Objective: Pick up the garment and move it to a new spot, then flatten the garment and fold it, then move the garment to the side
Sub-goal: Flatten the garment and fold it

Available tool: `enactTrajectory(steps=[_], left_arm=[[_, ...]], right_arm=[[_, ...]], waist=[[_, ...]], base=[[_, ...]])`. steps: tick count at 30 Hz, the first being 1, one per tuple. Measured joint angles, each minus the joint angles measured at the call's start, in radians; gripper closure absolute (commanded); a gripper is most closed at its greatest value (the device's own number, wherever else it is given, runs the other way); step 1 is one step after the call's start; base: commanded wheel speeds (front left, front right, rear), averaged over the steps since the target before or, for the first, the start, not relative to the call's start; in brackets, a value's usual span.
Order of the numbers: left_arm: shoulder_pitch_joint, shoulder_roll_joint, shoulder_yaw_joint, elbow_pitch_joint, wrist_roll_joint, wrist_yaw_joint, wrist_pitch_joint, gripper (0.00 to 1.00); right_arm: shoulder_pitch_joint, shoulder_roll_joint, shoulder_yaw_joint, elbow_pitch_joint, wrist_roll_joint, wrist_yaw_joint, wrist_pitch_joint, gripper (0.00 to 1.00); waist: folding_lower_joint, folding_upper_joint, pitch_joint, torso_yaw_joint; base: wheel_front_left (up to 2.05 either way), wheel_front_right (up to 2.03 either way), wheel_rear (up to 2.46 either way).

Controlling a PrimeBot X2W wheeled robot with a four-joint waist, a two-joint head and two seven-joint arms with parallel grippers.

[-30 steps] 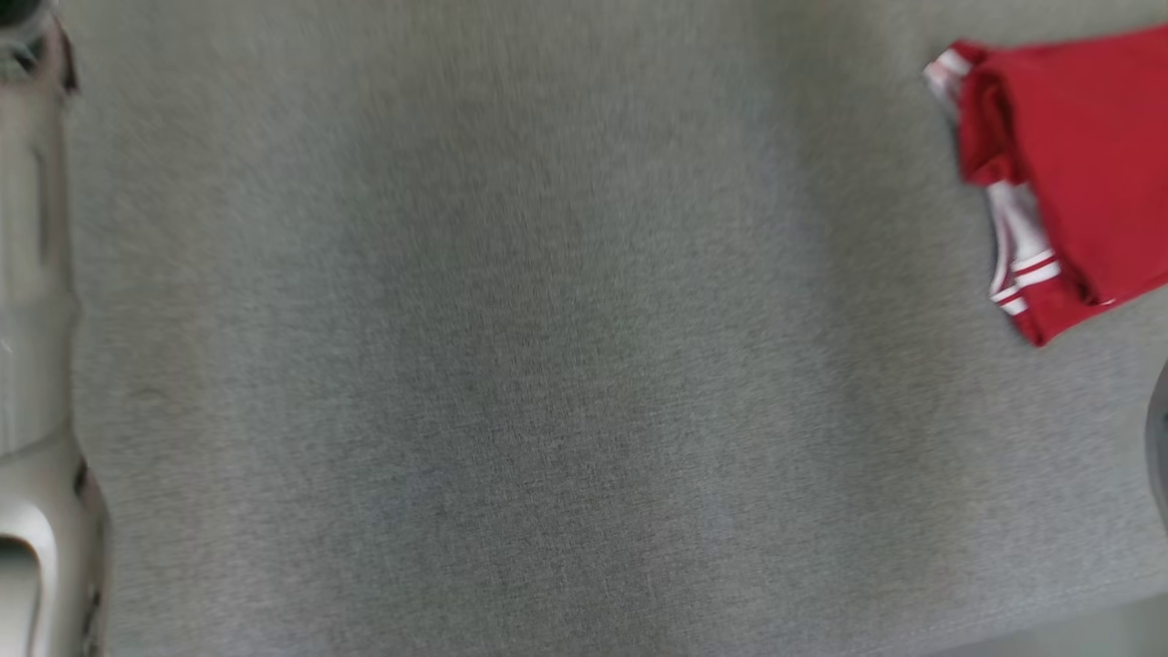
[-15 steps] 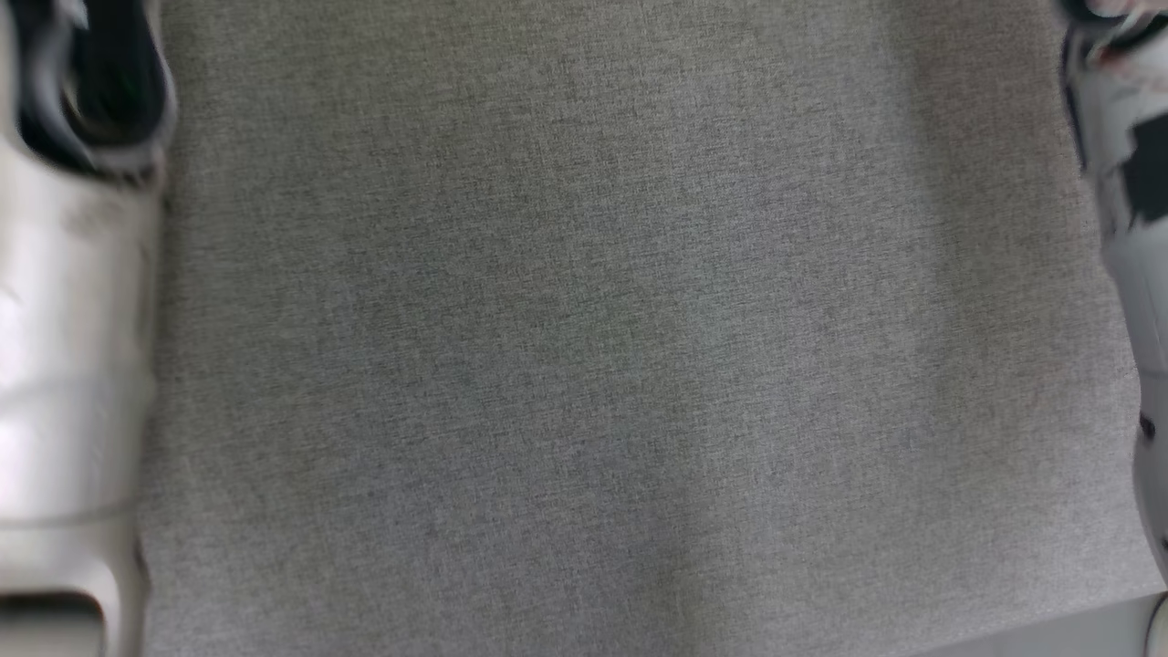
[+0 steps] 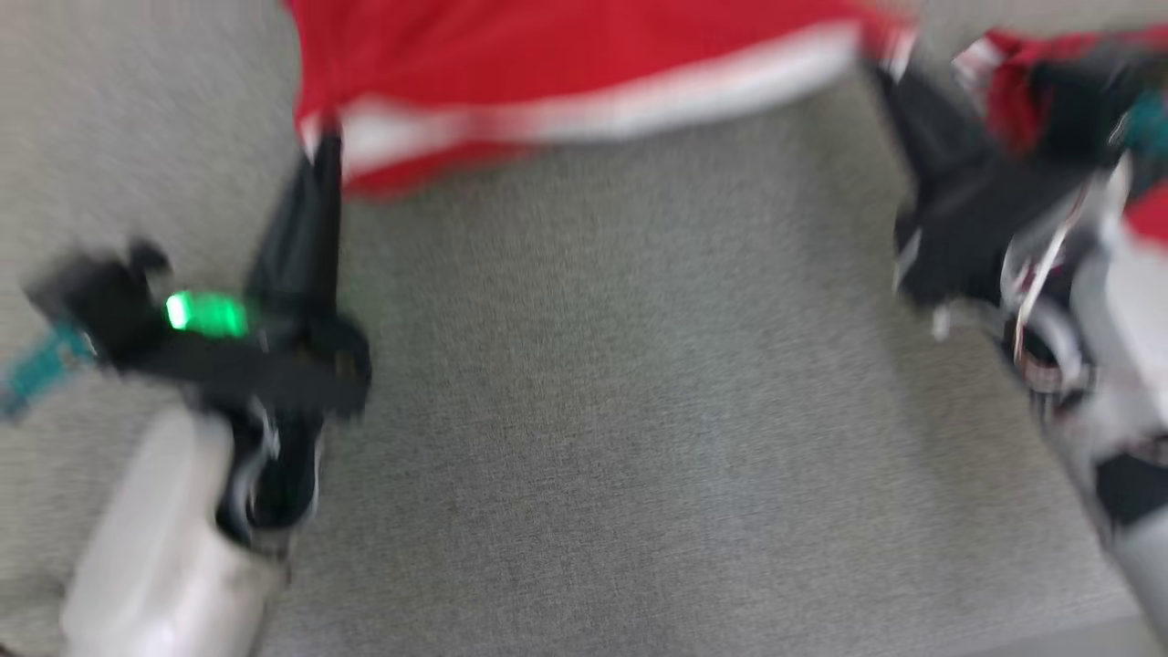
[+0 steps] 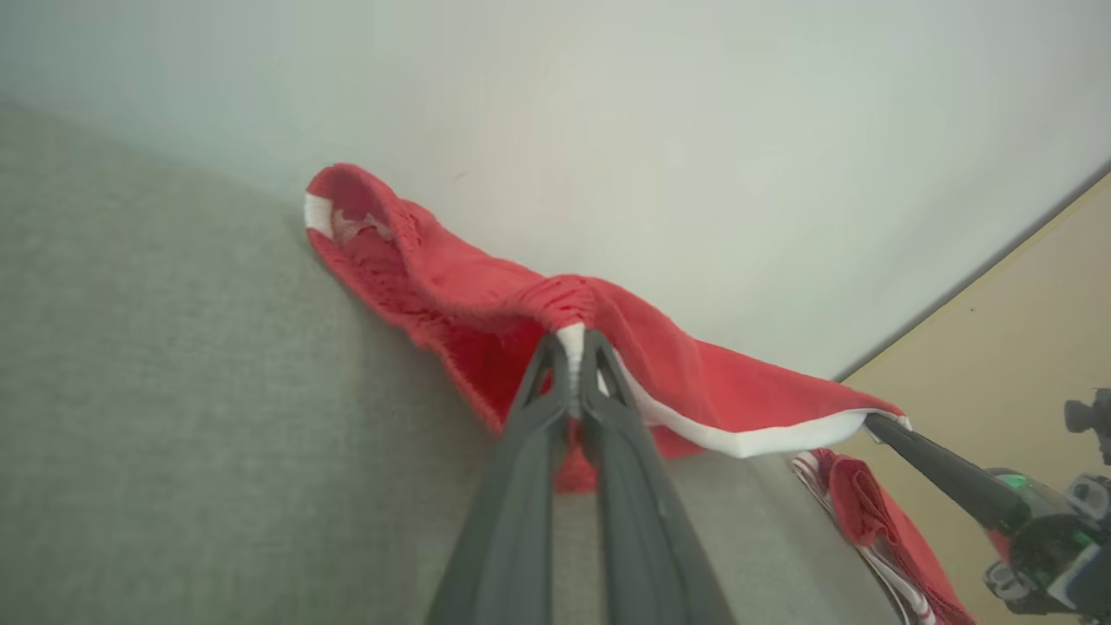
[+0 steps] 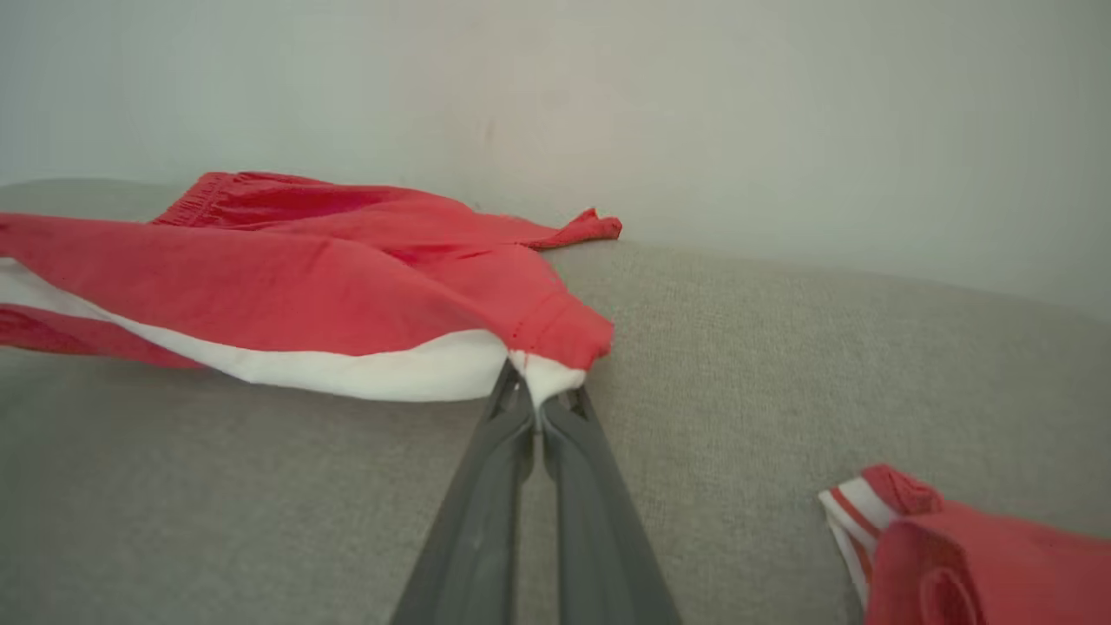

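A red garment [image 3: 566,55] with a white band hangs stretched across the top of the blurred head view, over the grey table [image 3: 620,383]. My left gripper [image 3: 327,141] is shut on its left hem corner. My right gripper [image 3: 881,64] is shut on the right corner. In the left wrist view the fingers [image 4: 573,343] pinch the white hem of the garment [image 4: 486,304], whose far part lies on the table. The right gripper [image 4: 877,423] holds the other end. In the right wrist view the gripper [image 5: 534,386] clamps the white corner of the garment [image 5: 304,278].
A second, folded red garment with white stripes [image 5: 981,555] lies on the table to the right, close under my right arm [image 3: 1013,82]. A pale wall [image 5: 608,104] rises behind the table's far edge. The table's near edge [image 3: 1049,639] shows at the lower right.
The head camera has hardly shifted. Earlier it showed bare grey cloth, pale forearms and the folded garment at right; now both grippers and the stretched garment are in view.
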Motion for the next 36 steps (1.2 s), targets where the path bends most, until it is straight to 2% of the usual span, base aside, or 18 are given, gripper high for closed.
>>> enactTrajectory(steps=[6,7,8,11,24,31,36], left_arm=[[0.203,0.03,-0.033,0.031,-0.026,0.003,0.011,1.0],[0.203,0.03,-0.033,0.031,-0.026,0.003,0.011,1.0],[0.271,0.041,-0.047,0.034,-0.038,0.009,0.023,1.0],[0.363,0.059,-0.07,0.027,-0.038,0.018,0.047,1.0],[0.67,0.127,-0.169,-0.098,-0.04,0.099,0.174,1.0],[0.707,0.125,-0.168,-0.169,-0.054,0.127,0.183,1.0],[0.608,0.073,-0.153,-0.175,-0.069,0.128,0.177,1.0]], right_arm=[[0.286,-0.029,-0.05,-0.132,0.0,0.0,0.224,1.0],[0.286,-0.029,-0.05,-0.132,0.0,0.0,0.224,1.0],[0.375,-0.03,-0.065,-0.173,-0.005,0.0,0.292,1.0],[0.503,-0.029,-0.097,-0.229,-0.011,0.0,0.393,1.0],[0.939,0.016,-0.206,-0.444,-0.032,0.0,0.732,1.0],[0.957,0.033,-0.279,-0.521,-0.082,0.0,0.741,1.0],[0.798,0.019,-0.26,-0.458,-0.105,0.0,0.686,1.0]], waist=[[-0.0001,0.0,-0.143,-0.001],[-0.0001,0.0,-0.143,-0.001],[-0.0001,-0.0001,-0.19,-0.002],[-0.0001,0.0,-0.257,-0.004],[0.0001,-0.0001,-0.469,0.007],[0.0003,0.0,-0.496,0.039],[0.0004,0.0001,-0.482,0.07]], base=[[0.0,0.0,0.0],[0.0,0.0,0.0],[0.0,0.0,0.0],[0.0,0.0,0.0],[0.0,0.0,0.0],[0.0,0.0,0.0],[0.0,0.0,0.0]])
